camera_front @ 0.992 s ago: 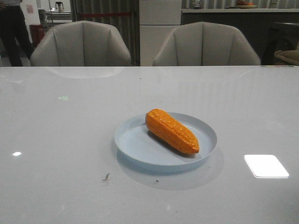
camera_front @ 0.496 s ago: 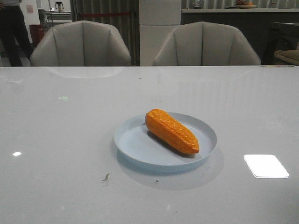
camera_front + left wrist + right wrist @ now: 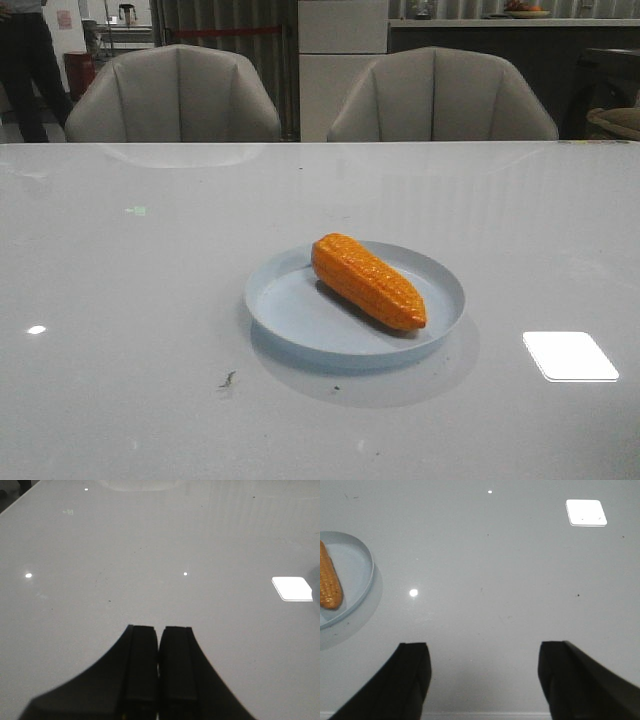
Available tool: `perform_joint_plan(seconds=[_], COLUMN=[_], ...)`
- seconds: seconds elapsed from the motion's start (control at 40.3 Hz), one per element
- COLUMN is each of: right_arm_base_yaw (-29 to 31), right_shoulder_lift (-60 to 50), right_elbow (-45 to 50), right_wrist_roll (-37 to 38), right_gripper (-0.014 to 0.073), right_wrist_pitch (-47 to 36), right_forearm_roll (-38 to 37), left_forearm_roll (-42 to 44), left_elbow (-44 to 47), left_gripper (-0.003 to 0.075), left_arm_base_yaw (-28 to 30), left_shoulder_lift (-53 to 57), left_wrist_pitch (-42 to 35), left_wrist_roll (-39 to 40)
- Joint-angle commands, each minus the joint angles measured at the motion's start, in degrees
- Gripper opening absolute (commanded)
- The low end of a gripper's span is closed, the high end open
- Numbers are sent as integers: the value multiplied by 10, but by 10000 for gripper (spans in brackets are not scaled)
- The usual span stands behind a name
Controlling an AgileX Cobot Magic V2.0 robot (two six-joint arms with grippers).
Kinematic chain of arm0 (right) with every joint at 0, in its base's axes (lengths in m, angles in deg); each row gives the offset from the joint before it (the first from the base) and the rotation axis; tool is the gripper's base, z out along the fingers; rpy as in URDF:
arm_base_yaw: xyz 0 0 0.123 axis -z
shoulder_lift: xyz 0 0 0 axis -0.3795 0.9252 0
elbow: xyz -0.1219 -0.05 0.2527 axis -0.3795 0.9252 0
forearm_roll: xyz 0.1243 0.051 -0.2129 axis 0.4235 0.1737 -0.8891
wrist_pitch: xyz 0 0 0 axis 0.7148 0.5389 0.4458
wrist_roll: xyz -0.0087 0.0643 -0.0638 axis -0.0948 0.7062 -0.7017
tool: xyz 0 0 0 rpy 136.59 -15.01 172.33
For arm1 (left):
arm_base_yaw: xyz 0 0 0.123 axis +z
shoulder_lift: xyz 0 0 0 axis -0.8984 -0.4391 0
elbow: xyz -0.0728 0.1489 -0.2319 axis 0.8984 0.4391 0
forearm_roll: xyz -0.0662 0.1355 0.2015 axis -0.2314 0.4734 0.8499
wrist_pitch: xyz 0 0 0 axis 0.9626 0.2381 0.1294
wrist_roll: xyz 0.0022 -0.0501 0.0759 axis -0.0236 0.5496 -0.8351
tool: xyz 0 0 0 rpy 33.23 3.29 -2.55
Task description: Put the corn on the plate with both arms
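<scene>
corn [image 3: 367,281] lies on its side inside the plate [image 3: 290,308], orange and bumpy, set at a slant with its thick end toward the far left rim and its tapered tip toward the near right rim. it rests on the plate's floor, and nothing is touching it. the plate is pale blue, round and shallow, and sits flat on the glossy white desk [image 3: 120,300] near the middle, with a soft shadow on the desk along its near side.

neither arm shows in the front view. in the left wrist view the left tool [image 3: 159,667] hangs over bare desk with its two black fingers [image 3: 140,670] pressed together, closed on nothing. in the right wrist view the right tool [image 3: 485,680] has its fingers [image 3: 412,675] spread wide apart, open and empty, above the desk. the plate's rim and the corn's tip appear at the edge of that view, well apart from the fingers.

a bright square reflection [image 3: 569,355] lies on the desk to the right of the plate. a small dark speck [image 3: 228,379] sits on the desk near the plate's front left. two grey chairs [image 3: 175,95] stand behind the far edge of the desk.
</scene>
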Motion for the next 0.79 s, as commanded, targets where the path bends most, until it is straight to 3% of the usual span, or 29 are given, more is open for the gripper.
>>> perform_joint_plan(seconds=[0.0, 0.198, 0.769], right_arm_base_yaw=[3, 3, 3], right_shoulder_lift=[1, 1, 1], right_elbow=[-15, -15, -15], right_wrist_roll=[-1, -1, -1], right_gripper=[562, 562, 562], right_wrist_pitch=[-41, -41, -40], right_forearm_roll=[0, 0, 0], left_forearm_roll=[-1, -1, -1], left_elbow=[19, 21, 21], left_gripper=[102, 102, 101], left_arm_base_yaw=[1, 1, 1], left_shoulder_lift=[45, 119, 115], left_wrist_pitch=[-53, -24, -21], left_wrist_roll=[4, 4, 4])
